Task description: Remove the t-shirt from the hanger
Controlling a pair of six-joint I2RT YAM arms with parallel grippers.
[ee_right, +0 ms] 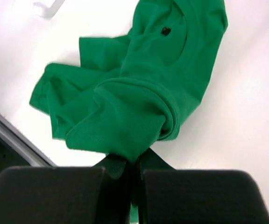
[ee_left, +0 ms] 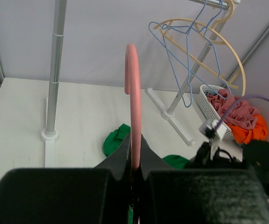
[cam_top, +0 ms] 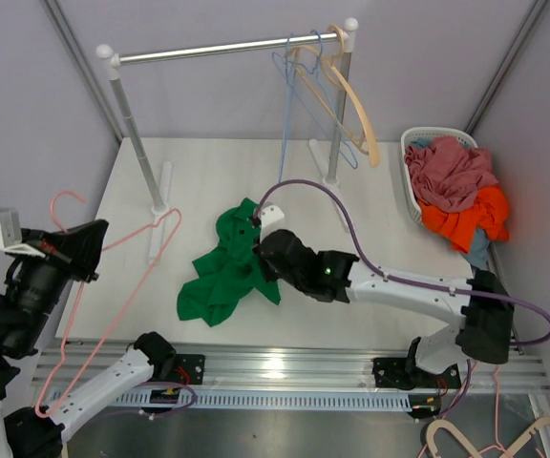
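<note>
The green t-shirt (cam_top: 220, 277) lies crumpled on the white table, off the hanger. My right gripper (cam_top: 264, 256) is shut on a fold at its right edge; the right wrist view shows the cloth (ee_right: 139, 84) pinched between the jaws of that gripper (ee_right: 135, 163). The pink hanger (cam_top: 122, 243) is bare and held up at the table's left side. My left gripper (cam_top: 89, 250) is shut on it just below the hook. In the left wrist view the pink hook (ee_left: 135, 93) rises straight out of the gripper (ee_left: 135, 158), with the shirt (ee_left: 115, 140) beyond.
A metal clothes rack (cam_top: 218, 48) spans the back of the table, with two blue hangers (cam_top: 294, 95) and a beige hanger (cam_top: 356, 105) on its right end. A white basket (cam_top: 434, 134) of red and orange clothes stands at the right. More hangers (cam_top: 495, 439) lie below the table's near right edge.
</note>
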